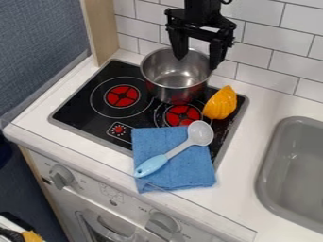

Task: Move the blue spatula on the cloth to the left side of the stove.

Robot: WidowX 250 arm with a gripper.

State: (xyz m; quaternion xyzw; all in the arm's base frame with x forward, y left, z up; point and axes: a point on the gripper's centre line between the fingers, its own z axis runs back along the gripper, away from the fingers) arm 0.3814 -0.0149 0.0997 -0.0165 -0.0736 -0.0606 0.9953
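Gripper [198, 61] above pot [175, 78], fingers spread, nothing btwn. Blue spatula [188, 143] diag. on folded blue cloth [189, 168]: lt-blue handle twd front L, pale head at rear R, past cloth edge. Cloth overlaps stove [91, 111] front. Yellow item [221, 103] R of pot.

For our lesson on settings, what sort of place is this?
Probably a toy kitchen, perhaps in a robotics lab: there is a small stove with printed-looking red burners, a grey sink, and a robot hand above a metal pot.
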